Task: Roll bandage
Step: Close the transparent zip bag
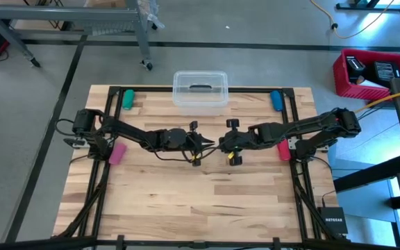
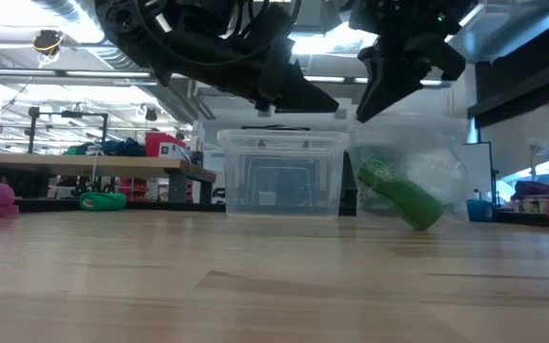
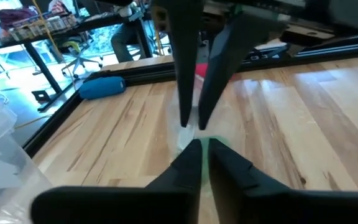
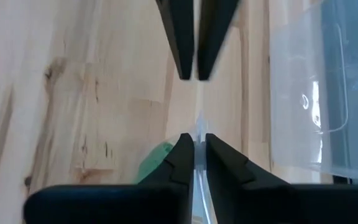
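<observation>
Grey floor surrounds the wooden table (image 1: 186, 208); at centre, left gripper (image 1: 209, 144) faces right gripper (image 1: 222, 144), which pinches a clear bag (image 2: 413, 186); clear box (image 1: 200, 90) at twelve o'clock.

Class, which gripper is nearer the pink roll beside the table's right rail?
Right. The right gripper sits mid-table, on the pink roll's side; the left gripper faces it tip to tip, slightly farther away.

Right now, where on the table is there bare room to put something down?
The wide wood nearer than both end effectors is free. Crowded: the centre, where the left end effector and right end effector meet, and the far edge by the clear box.
</observation>
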Action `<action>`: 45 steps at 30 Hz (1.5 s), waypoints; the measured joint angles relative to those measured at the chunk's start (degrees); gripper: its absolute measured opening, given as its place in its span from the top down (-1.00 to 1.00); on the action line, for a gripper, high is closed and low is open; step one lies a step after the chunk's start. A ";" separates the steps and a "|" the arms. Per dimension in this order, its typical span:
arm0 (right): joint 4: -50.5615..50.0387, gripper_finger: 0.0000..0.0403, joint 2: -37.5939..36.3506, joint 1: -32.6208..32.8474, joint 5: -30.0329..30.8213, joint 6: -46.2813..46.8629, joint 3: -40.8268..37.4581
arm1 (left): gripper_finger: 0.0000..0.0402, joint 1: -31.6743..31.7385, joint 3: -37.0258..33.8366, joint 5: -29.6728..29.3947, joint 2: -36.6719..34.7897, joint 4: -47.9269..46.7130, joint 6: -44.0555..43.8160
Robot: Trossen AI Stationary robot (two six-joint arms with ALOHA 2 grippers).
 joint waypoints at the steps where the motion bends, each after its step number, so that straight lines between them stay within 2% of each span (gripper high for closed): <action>1: 0.30 0.83 0.00 0.00 -0.07 0.00 0.00 | 0.86 0.23 0.00 0.00 0.00 -0.04 -0.18; 10: 3.71 0.83 0.00 0.00 -1.51 -0.12 0.02 | 0.36 1.15 0.81 0.72 1.10 0.70 -1.22; 13: 3.91 0.82 0.00 0.00 -1.48 -0.16 0.02 | 0.29 0.83 3.13 0.87 3.76 0.38 -2.86; 18: 3.78 0.82 0.00 0.00 -1.51 -0.16 0.02 | 0.26 0.10 5.30 0.49 4.92 -1.40 1.03; 25: 3.47 0.82 0.00 0.04 -1.51 -0.16 0.02 | 0.45 0.43 5.53 0.27 4.85 -3.82 0.37; 33: 3.46 0.82 0.00 0.04 -1.48 -0.18 0.03 | 0.95 0.67 5.53 0.22 4.81 -2.47 2.92; 45: 0.24 0.82 -0.09 0.04 -0.98 -0.20 0.24 | 1.00 0.18 5.51 0.16 4.00 -2.15 3.32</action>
